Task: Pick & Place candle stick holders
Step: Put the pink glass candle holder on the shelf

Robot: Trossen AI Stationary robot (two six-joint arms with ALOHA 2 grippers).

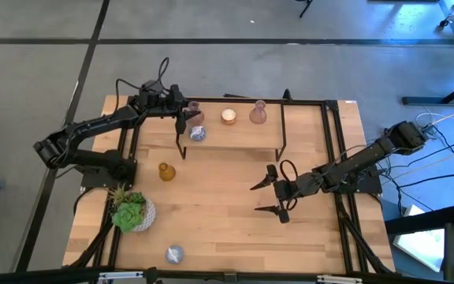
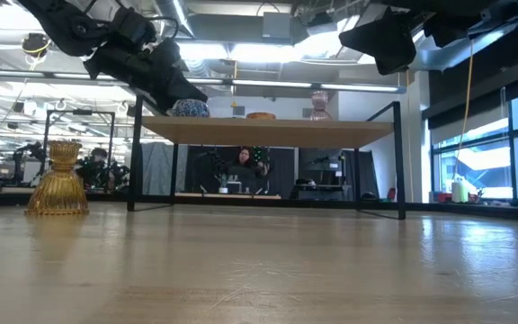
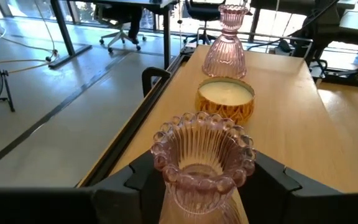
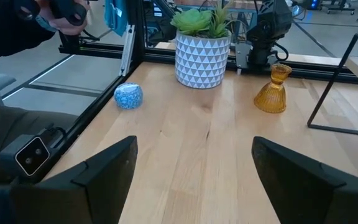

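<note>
A raised wooden shelf (image 1: 290,130) stands at the table's far side. My left gripper (image 1: 184,118) is over its left end, shut on a pink ribbed vase-shaped holder (image 3: 201,162). On the shelf stand a silvery-blue round holder (image 1: 198,134), an amber holder with a cream-white candle (image 1: 228,117) and a second pink holder (image 1: 258,113). An amber holder (image 1: 166,171) and another silvery-blue round holder (image 1: 174,254) stand on the table. My right gripper (image 1: 270,197) is open and empty over the table's middle. My left gripper has the pink holder's upper part between its two fingers (image 3: 135,180), one on each side, below the beaded rim. The fingers come roughly level from the table's left. The holder stands upright; its base is hidden, so I cannot tell whether it rests on the shelf.
A green succulent in a pale patterned pot (image 1: 132,211) stands near the table's left edge, close to the amber holder. The shelf's black legs (image 1: 280,150) stand on the table. Bare wood lies in the table's middle and near right (image 1: 235,229).
</note>
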